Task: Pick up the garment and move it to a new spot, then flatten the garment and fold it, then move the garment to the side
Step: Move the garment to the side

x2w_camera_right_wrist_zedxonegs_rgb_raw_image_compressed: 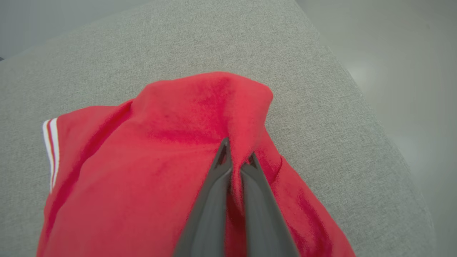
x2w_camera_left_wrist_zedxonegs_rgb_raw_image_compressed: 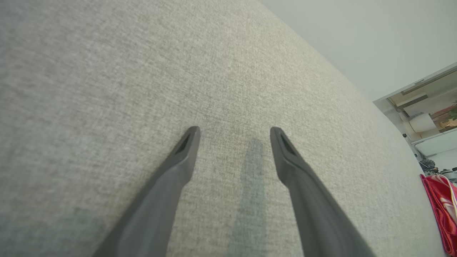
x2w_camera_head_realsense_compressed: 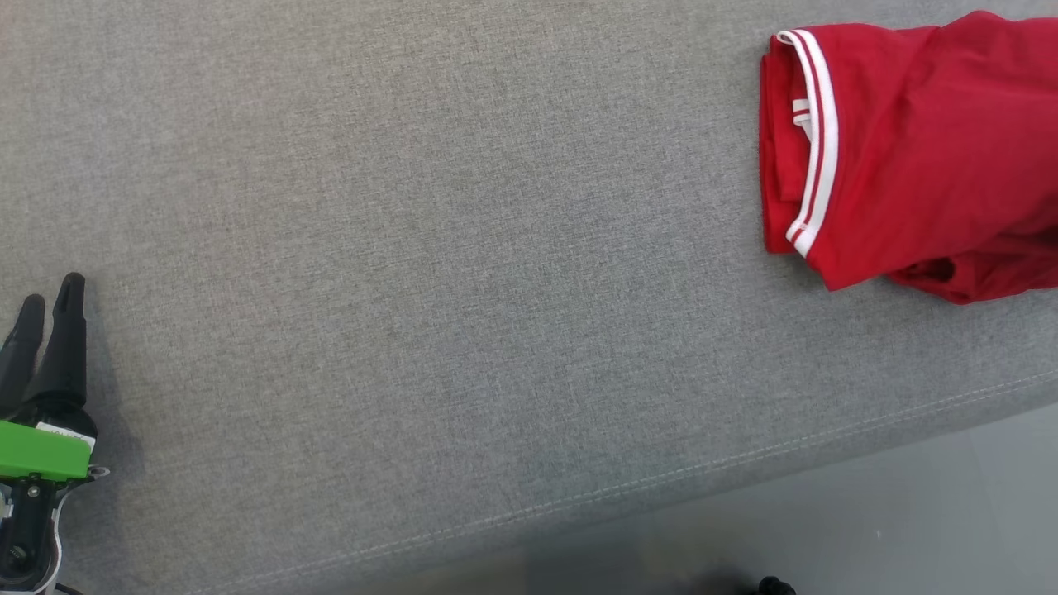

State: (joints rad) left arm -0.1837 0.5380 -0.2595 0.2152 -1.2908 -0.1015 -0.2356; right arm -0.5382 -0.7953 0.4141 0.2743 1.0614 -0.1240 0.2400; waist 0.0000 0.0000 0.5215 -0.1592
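Pinching a raised fold of the red garment (x2w_camera_right_wrist_zedxonegs_rgb_raw_image_compressed: 160,157), the right tool (x2w_camera_right_wrist_zedxonegs_rgb_raw_image_compressed: 238,149) has its two fingers clamped together on the cloth. That garment lies bunched at the far right of the grey fabric surface (x2w_camera_head_realsense_compressed: 413,248), its white-striped trim turned toward the middle. Well apart from it, at the lower left, the left tool (x2w_camera_head_realsense_compressed: 50,297) hovers over bare fabric, fingers spread with nothing between them
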